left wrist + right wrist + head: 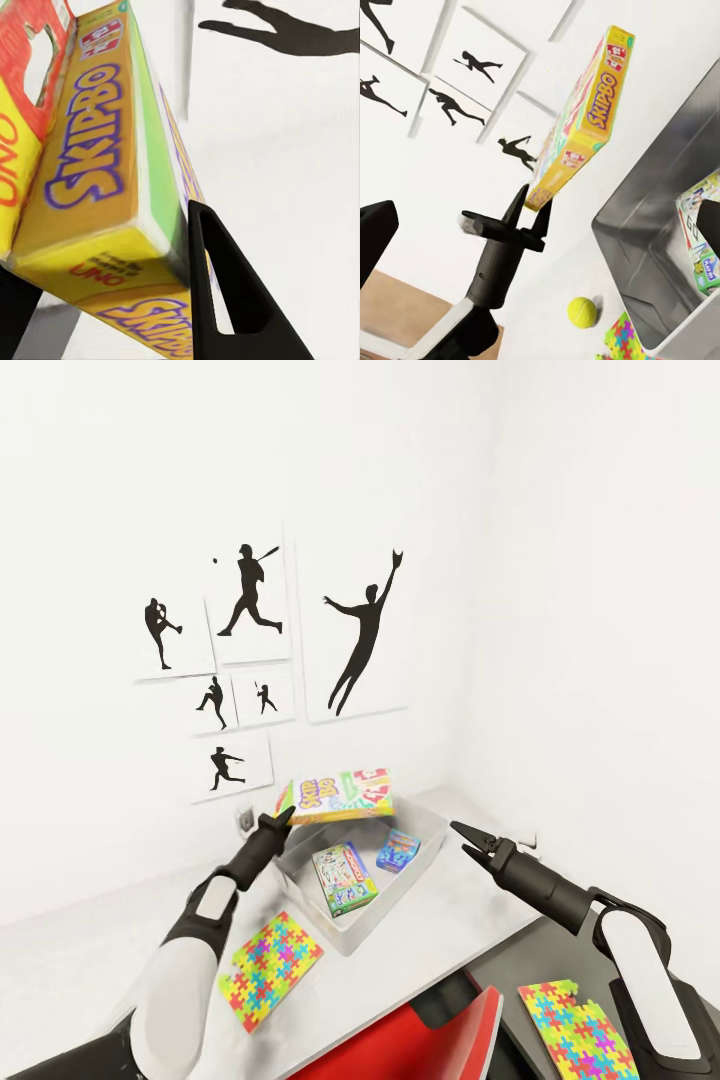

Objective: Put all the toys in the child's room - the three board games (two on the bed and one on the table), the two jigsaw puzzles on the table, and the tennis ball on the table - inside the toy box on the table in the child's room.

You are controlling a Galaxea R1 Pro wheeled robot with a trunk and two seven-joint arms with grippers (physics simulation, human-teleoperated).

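While left end effector [283, 818] grips board game [340, 796] over toy box [300, 880], right end effector [462, 832] seemingly open

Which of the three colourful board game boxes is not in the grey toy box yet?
The yellow Skip-Bo box, pinched at one end by the left gripper and held in the air above the grey toy box. The other two lie flat inside it.

"skipbo" and "uno" printed on the yellow board game [97, 172].
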